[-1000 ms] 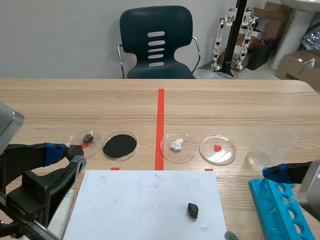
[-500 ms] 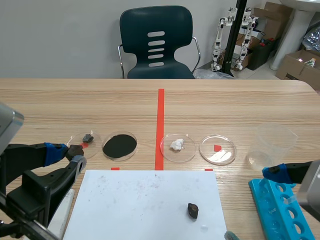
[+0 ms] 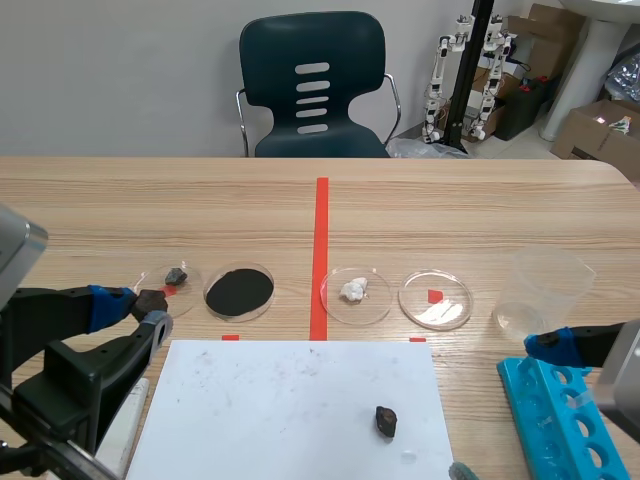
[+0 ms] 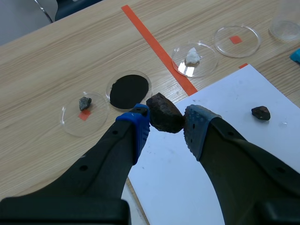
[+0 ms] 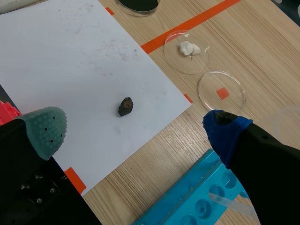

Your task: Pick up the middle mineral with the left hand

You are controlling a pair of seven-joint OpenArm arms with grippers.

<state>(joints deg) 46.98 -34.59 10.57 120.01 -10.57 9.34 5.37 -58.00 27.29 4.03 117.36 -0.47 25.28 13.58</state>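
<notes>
My left gripper (image 4: 165,123) is shut on a dark brown mineral (image 4: 164,113), pinched between its blue and grey-green pads above the white sheet's left part; in the scene view that gripper (image 3: 150,308) hangs at the left with the mineral (image 3: 150,300) in it. A second dark mineral (image 3: 386,421) lies on the white paper sheet (image 3: 270,400), also seen under my right gripper (image 5: 125,106). A small grey mineral (image 3: 175,275) rests in the leftmost petri dish (image 3: 185,290). My right gripper (image 5: 136,126) stands open over the sheet's right edge.
A row of petri dishes lies beyond the sheet: one with black powder (image 3: 240,290), one with a white lump (image 3: 354,291), one bare (image 3: 435,299). A clear beaker (image 3: 545,290) and a blue tube rack (image 3: 560,420) stand at the right. A chair (image 3: 314,85) stands behind the table.
</notes>
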